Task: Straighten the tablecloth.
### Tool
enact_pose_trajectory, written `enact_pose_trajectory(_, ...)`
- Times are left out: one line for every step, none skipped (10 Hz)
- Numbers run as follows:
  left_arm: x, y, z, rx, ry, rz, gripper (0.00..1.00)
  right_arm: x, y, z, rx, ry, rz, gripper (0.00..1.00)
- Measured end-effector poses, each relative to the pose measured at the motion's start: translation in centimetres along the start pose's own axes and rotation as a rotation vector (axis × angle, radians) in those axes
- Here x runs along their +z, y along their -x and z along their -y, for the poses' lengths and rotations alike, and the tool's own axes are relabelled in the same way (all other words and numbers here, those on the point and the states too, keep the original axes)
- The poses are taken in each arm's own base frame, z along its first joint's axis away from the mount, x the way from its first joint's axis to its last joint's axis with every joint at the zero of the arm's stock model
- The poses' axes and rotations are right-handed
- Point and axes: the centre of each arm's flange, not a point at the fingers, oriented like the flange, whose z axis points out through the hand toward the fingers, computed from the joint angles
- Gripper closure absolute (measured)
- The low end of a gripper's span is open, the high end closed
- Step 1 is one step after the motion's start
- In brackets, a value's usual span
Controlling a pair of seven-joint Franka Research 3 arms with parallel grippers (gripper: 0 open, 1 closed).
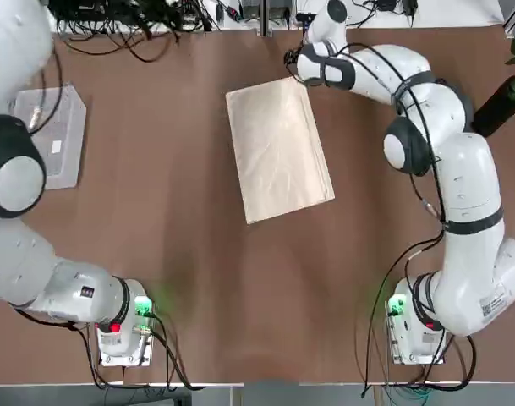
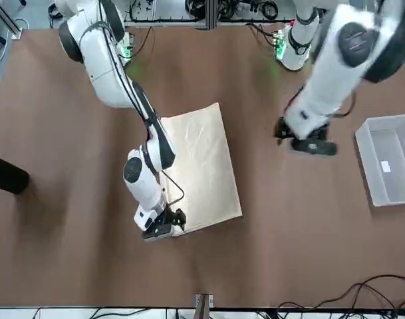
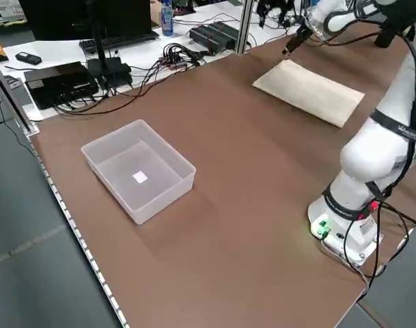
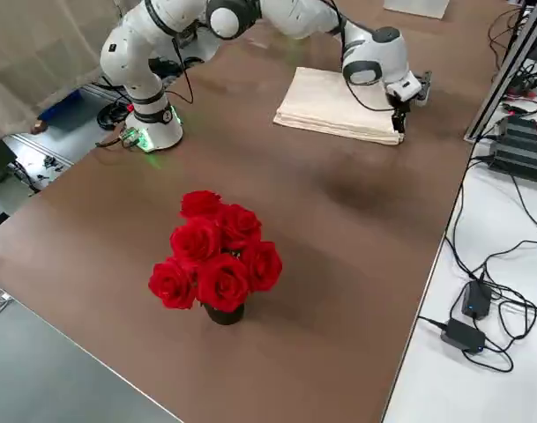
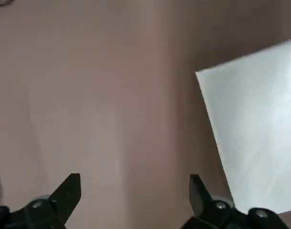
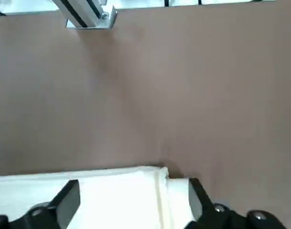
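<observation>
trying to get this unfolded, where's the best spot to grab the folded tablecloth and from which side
Probably its far corner on the robot's right. The tablecloth lies folded flat, and at that corner the stacked layers show as loose edges, something to pinch. Come down from above: the right end effector already sits there, open, one finger over the cloth and one over the table. The left end effector hangs apart, open.
</observation>
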Motion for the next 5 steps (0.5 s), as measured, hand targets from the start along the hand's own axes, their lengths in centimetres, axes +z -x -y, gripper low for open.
enact_pose_trajectory(-1.4,0.2,2.8,-0.043,-0.004,-0.005,0.0,-1.4,0.0,-1.0,-0.016,0.009,0.023,0.0)
enact_pose_trajectory(-2.6,0.6,5.3,-0.061,-0.004,-0.001,0.0,-3.0,0.0,-2.3,-0.028,0.02,0.061,0.0)
enact_pose_trajectory(-3.8,1.0,7.5,-0.062,0.019,0.003,0.0,-4.9,0.1,-3.6,-0.033,0.031,0.114,0.0)
enact_pose_trajectory(-4.8,1.7,9.1,-0.053,0.038,0.012,0.0,-7.0,0.3,-5.1,-0.042,0.039,0.18,0.0)
enact_pose_trajectory(-5.5,2.4,9.6,-0.041,0.04,0.032,0.0,-9.2,0.6,-6.4,-0.051,0.042,0.235,0.0)
